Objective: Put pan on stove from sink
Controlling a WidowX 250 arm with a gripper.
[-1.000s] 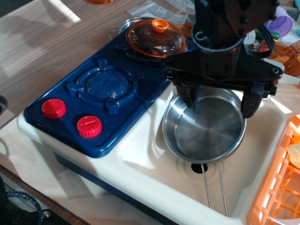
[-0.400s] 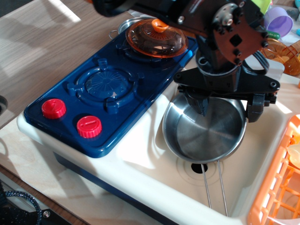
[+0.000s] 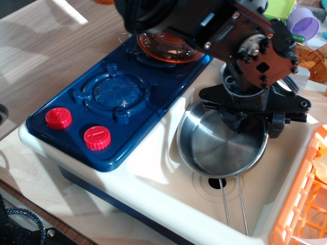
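The shiny steel pan [image 3: 217,145] lies in the cream-white sink [image 3: 153,166], its wire handle [image 3: 233,201] pointing toward the front over the drain hole. My gripper [image 3: 255,124] is open and low over the pan's far right side. One finger [image 3: 233,120] is inside the pan and the other [image 3: 278,126] is just outside its right rim. It holds nothing. The dark blue stove [image 3: 76,109] lies to the left, and its near burner ring [image 3: 116,92] is bare.
An orange see-through lid [image 3: 161,47] sits on the stove's far burner, partly hidden by my arm. An orange slotted dish rack [image 3: 301,204] borders the sink on the right. Cups and toys [image 3: 305,23] lie at the back right.
My gripper has shifted right and lower over the pan's far right rim, the wrist has turned, and the fingers stand closer together. The pan has not moved.
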